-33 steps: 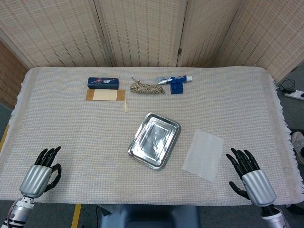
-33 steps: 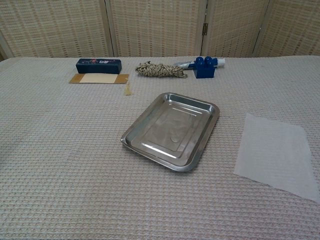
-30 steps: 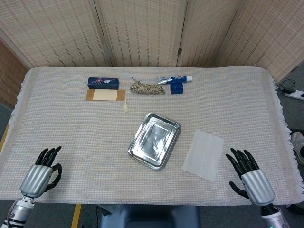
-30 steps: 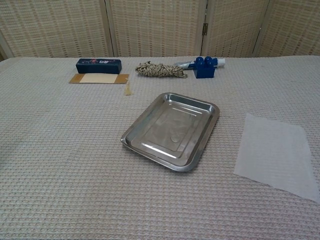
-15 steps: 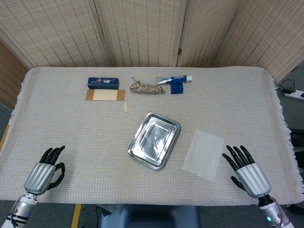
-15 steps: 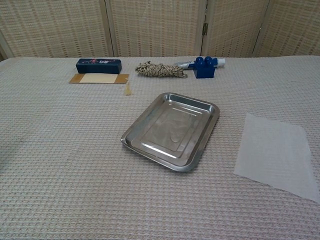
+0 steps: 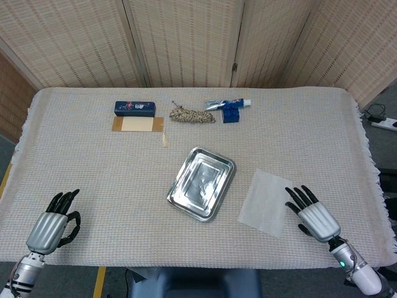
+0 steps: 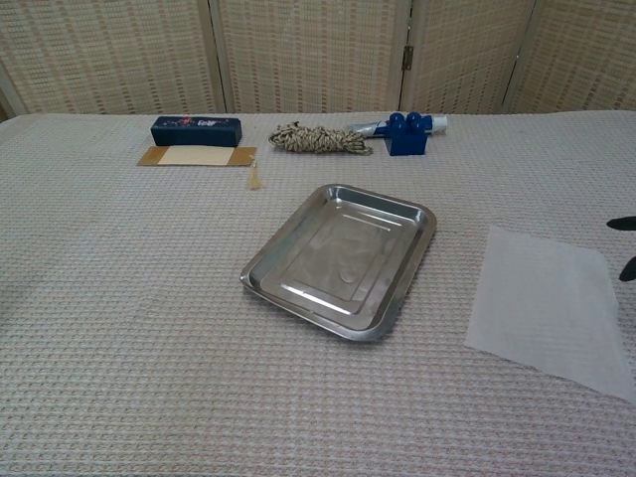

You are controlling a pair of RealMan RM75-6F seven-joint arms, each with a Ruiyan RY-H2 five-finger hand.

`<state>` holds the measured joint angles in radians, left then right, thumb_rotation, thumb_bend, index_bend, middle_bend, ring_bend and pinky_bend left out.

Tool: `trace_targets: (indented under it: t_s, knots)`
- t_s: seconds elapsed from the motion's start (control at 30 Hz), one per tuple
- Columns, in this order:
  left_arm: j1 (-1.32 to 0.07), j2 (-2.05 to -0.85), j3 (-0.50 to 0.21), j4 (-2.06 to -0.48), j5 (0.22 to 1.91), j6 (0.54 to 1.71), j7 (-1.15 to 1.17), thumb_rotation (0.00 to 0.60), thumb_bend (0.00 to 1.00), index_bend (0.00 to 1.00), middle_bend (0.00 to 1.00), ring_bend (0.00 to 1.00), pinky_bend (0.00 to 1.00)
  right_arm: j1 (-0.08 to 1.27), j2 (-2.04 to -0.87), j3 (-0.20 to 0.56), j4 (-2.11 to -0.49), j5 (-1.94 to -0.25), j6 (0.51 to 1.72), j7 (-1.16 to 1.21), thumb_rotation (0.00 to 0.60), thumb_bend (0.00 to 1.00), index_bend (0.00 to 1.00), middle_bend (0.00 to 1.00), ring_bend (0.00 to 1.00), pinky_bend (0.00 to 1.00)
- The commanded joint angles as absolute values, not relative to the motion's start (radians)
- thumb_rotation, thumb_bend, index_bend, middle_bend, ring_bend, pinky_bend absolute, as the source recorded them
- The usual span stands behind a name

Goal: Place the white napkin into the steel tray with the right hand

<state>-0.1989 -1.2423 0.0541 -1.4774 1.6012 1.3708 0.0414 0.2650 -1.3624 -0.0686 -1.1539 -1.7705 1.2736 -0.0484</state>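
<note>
Two hands: I see my right hand (image 7: 313,217) and left hand (image 7: 52,225) both empty, fingers spread.
Napkin place: white napkin (image 7: 265,202) lies flat at 3 o'clock of steel tray (image 7: 201,183).
Key relation: napkin at 9 o'clock of right fingertips (image 7: 291,194), just beside; long axis 1-to-7.

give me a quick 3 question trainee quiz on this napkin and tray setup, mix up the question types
1. True or false: the white paper napkin already lies inside the rectangular steel tray.
2. Multiple choice: the right hand is A) holding the napkin, B) open beside the napkin's right edge, C) resting in the tray.
3. Fill in: the coiled beige rope lies between the dark blue box and the blue ____ block at the table's far side.

Key
1. False: it lies flat on the cloth, right of the tray.
2. B.
3. Plastic.
</note>
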Motion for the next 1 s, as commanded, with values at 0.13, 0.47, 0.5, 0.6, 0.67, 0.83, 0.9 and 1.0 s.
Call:
trace_targets:
  t_s: [0.13,0.47,0.5,0.6,0.67,0.83,0.9,1.0]
  knots:
    - [-0.199,-1.241,0.054,-1.478,1.604,1.372,0.037,0.600,0.48,0.00,0.00,0.00,0.00,0.289,-1.405,-0.072,-1.096,-1.757,1.248,-0.036,0.600,0.31,0.29,0.00,0.00,0.00]
    - [-0.199,-1.239,0.051,-1.479,1.597,1.368,0.036,0.600,0.48,0.00,0.00,0.00,0.00,0.305,-1.493,-0.081,-0.991,-1.745,1.239,-0.011,0.600,0.31,0.31,0.00,0.00,0.00]
    - [-0.199,-1.238,0.052,-1.480,1.596,1.367,0.036,0.600,0.48,0.00,0.00,0.00,0.00,0.306,-1.500,-0.081,-0.984,-1.743,1.240,-0.008,0.600,0.31,0.31,0.00,0.00,0.00]
    - [-0.199,-1.236,0.052,-1.482,1.594,1.364,0.037,0.600,0.48,0.00,0.00,0.00,0.00,0.307,-1.512,-0.081,-0.973,-1.740,1.242,-0.001,0.600,0.31,0.31,0.00,0.00,0.00]
    - [-0.199,-1.232,0.053,-1.488,1.590,1.358,0.038,0.600,0.48,0.00,0.00,0.00,0.00,0.307,-1.529,-0.079,-0.963,-1.735,1.252,0.004,0.600,0.31,0.31,0.00,0.00,0.00]
    - [-0.197,-1.223,0.050,-1.499,1.586,1.362,0.038,0.600,0.48,0.00,0.00,0.00,0.00,0.314,-1.561,-0.071,-0.942,-1.723,1.257,0.007,0.600,0.31,0.32,0.00,0.00,0.00]
    - [-0.196,-1.220,0.050,-1.503,1.585,1.363,0.041,0.600,0.48,0.00,0.00,0.00,0.00,0.316,-1.569,-0.072,-0.935,-1.721,1.256,0.003,0.600,0.31,0.33,0.00,0.00,0.00]
    - [-0.194,-1.217,0.050,-1.509,1.584,1.365,0.044,0.600,0.48,0.00,0.00,0.00,0.00,0.320,-1.581,-0.075,-0.925,-1.716,1.247,0.004,0.600,0.31,0.33,0.00,0.00,0.00]
